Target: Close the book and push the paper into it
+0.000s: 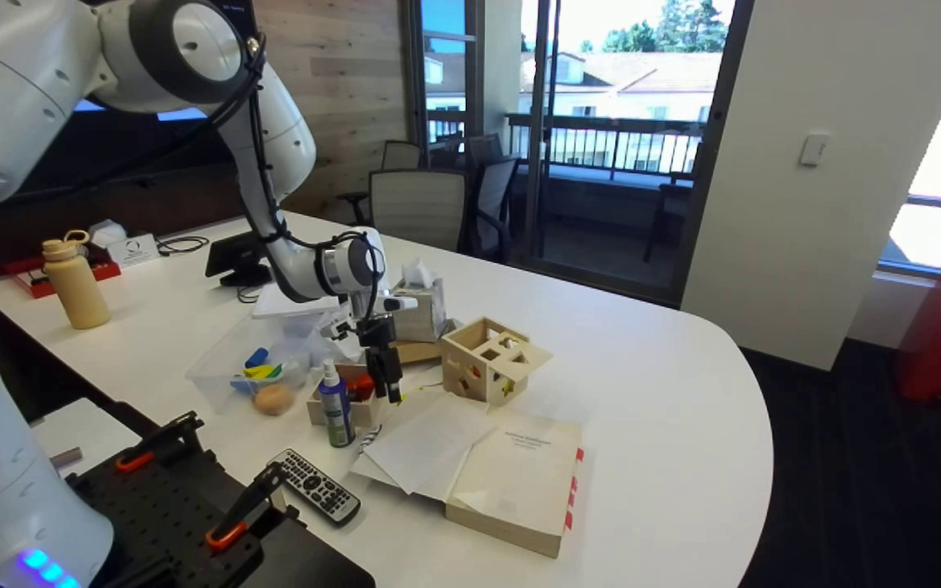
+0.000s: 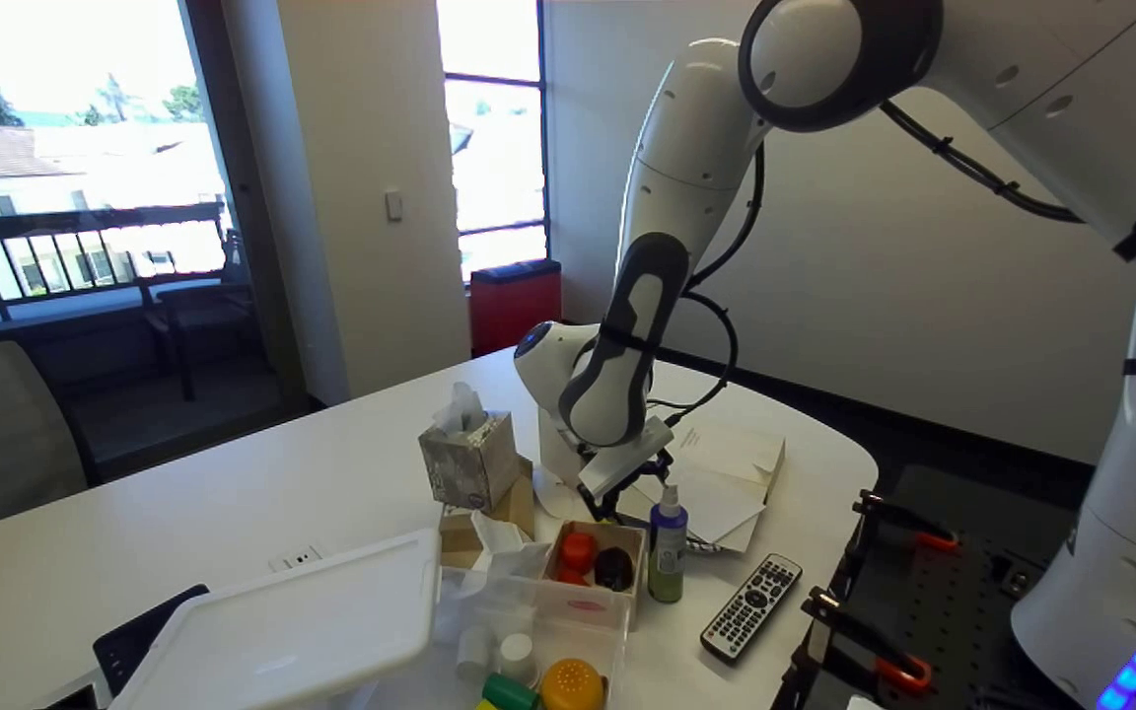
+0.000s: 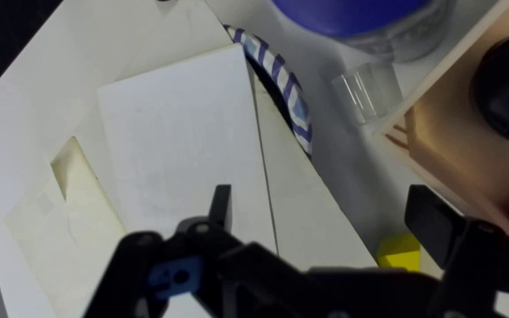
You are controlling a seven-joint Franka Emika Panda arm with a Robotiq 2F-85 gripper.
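In an exterior view the book (image 1: pixel 513 474) lies open, thickest to the right, the loose white paper (image 1: pixel 430 443) on its opened left side. The gripper (image 3: pixel 320 196) hangs spread, holding nothing, near that side's far edge. Closing seems the step in hand; the next move likely calls for reaching beneath that edge and lifting rightward

Exterior views share table (image 1: pixel 650 392); wrist view closer

Daylight whitens the window (image 2: pixel 496 158) — wrist view dimmer, claw (image 3: pixel 320 210) blurred.
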